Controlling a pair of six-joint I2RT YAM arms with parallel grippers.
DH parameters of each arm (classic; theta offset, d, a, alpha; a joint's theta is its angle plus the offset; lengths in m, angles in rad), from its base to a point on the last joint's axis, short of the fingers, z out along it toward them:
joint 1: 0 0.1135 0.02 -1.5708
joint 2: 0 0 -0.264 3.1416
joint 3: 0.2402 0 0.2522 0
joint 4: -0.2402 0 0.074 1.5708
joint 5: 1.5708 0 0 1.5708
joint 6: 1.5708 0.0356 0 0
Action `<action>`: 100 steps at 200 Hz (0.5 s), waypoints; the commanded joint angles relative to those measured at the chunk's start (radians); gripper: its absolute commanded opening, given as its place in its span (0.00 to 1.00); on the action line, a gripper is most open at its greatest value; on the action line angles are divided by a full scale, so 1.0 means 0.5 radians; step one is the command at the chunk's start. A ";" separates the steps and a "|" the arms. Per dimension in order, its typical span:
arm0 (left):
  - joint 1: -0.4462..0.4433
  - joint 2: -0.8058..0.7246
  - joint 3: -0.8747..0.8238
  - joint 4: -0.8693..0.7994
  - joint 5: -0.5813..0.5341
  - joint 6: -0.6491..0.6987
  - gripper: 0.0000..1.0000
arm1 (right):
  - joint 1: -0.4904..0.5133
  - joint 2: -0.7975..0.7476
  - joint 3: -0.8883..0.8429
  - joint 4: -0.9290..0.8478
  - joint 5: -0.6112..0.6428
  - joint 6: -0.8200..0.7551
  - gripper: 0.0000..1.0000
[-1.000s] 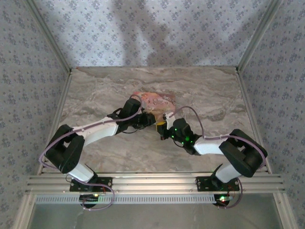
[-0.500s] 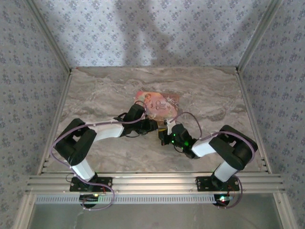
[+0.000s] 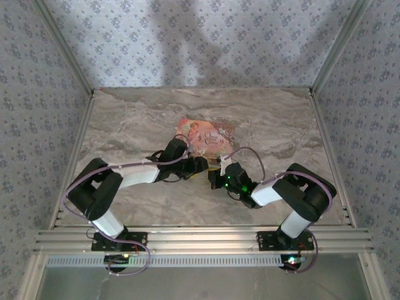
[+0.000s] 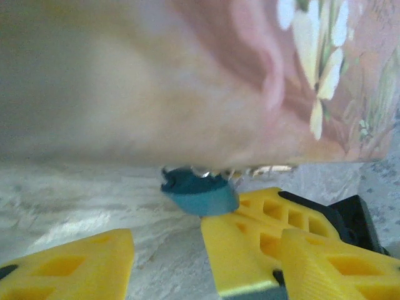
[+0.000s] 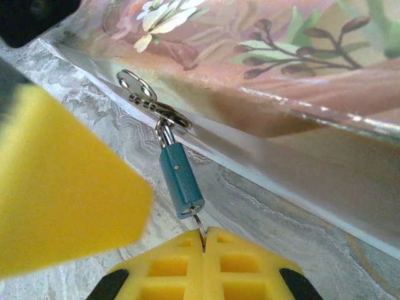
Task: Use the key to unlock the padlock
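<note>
Left end effector [image 4: 167, 244]: low over the marbled counter [image 3: 131, 125], yellow fingers spread apart, nothing between them.

Padlock [image 5: 180, 181]: small blue body at the near edge of the pink pictured box [image 3: 208, 135], just off one left fingertip. Its shackle end is hooked through the box's metal hasp.

Right end effector [image 5: 204, 237]: fingers pressed together on the key [image 5: 199, 224]. The key's thin blade meets the padlock's near end.
</note>
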 commanded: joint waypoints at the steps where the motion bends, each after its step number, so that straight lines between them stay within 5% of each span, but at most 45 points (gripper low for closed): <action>1: 0.047 -0.178 -0.108 0.054 -0.051 -0.085 0.69 | 0.009 0.009 -0.005 0.068 0.023 0.064 0.00; 60: 0.101 -0.395 -0.542 0.762 -0.153 -0.444 0.70 | 0.009 -0.113 0.068 -0.149 -0.050 0.217 0.00; 100: 0.090 -0.362 -0.598 0.917 -0.163 -0.556 0.67 | 0.009 -0.161 0.120 -0.261 -0.101 0.400 0.00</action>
